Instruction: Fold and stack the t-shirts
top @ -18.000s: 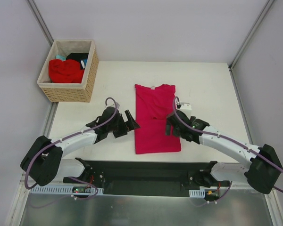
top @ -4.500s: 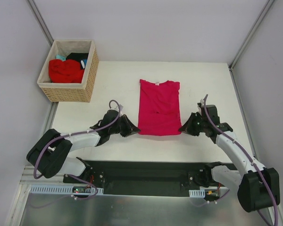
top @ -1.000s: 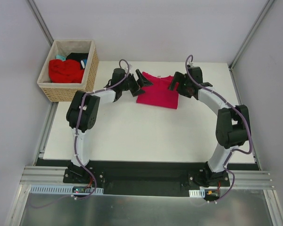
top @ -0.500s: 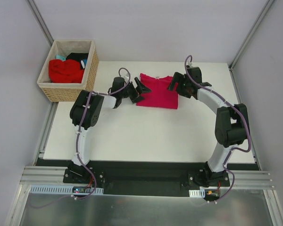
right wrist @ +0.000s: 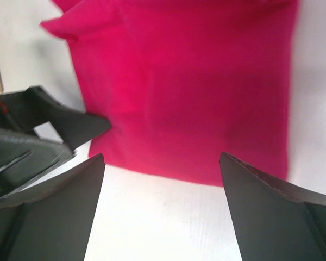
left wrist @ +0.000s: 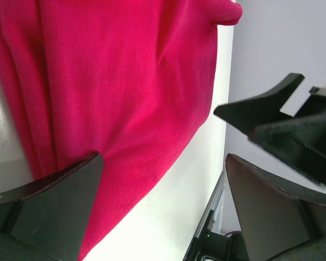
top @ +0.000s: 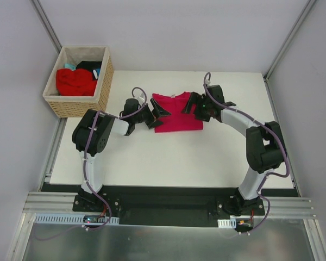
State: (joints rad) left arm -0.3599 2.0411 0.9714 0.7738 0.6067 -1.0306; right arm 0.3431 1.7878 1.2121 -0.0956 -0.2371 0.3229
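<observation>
Left gripper (top: 158, 117) and right gripper (top: 193, 107) — jaws spread wide, holding nothing — flank the folded crimson-pink t-shirt (top: 176, 112) on the white table (top: 152, 157).

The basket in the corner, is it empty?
No, the basket holds a crumpled red shirt, with black cloth and teal cloth showing behind it.
</observation>
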